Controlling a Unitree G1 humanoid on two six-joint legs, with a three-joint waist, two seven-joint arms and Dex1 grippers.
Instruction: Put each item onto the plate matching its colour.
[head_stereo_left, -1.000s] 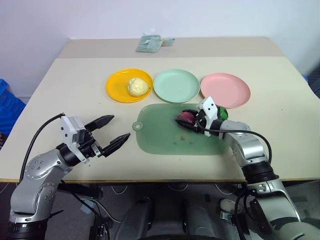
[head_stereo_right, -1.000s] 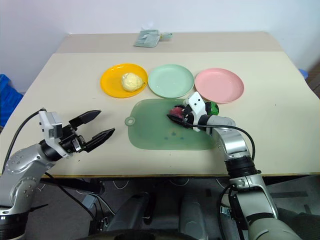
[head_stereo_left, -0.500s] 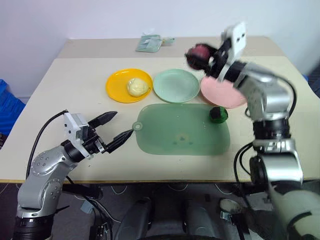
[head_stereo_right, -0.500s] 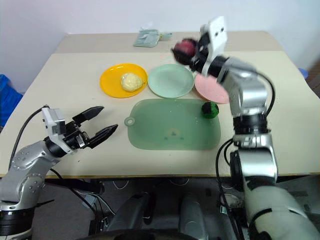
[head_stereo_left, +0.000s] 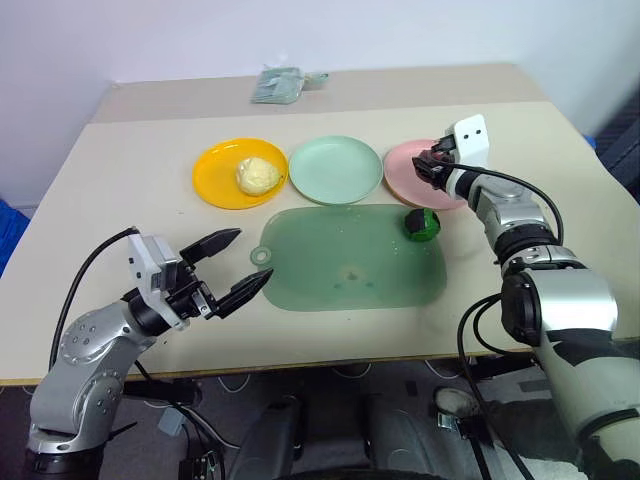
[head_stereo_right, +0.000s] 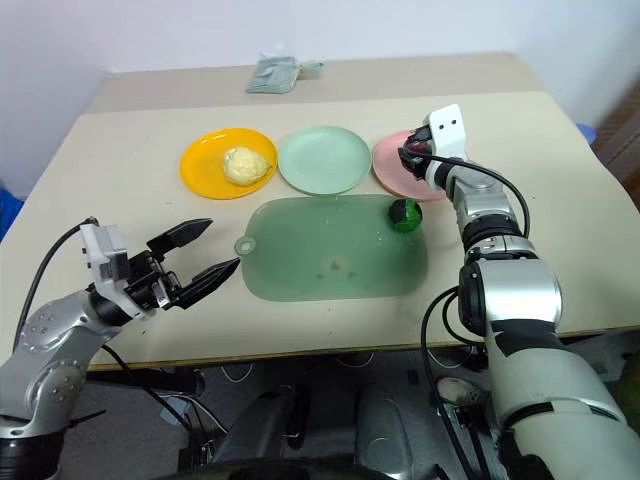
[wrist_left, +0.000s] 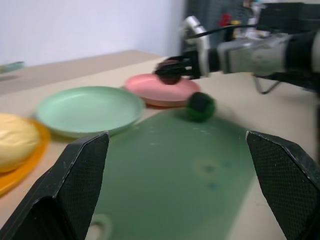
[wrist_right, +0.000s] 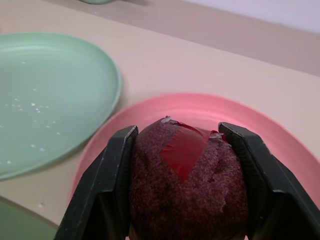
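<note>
- Holding the dark red round item (wrist_right: 187, 180) between its two fingers (wrist_right: 107, 185), the right gripper (head_stereo_right: 412, 160) hangs over the near edge of the pink plate (head_stereo_right: 392, 178), which reads as lining the item up with its matching colour before letting go
- The grip is snug on both sides of the item, so it should stay put until the fingers part
- The pale yellow lumpy item (head_stereo_left: 257, 175) already sits in the orange-yellow plate (head_stereo_left: 212, 185), so that pairing looks done
- The dark green item (head_stereo_left: 421, 223) lies on the far right corner of the translucent green mat (head_stereo_left: 340, 270), just beside the pink plate; the mint green plate (head_stereo_left: 335, 170) between the other two is bare, so it is probably next
- The left gripper (head_stereo_left: 232, 268) hovers over the tabletop (head_stereo_left: 130, 215) near the mat's tab, fingers spread wide and holding nothing, seemingly kept out of the way
</note>
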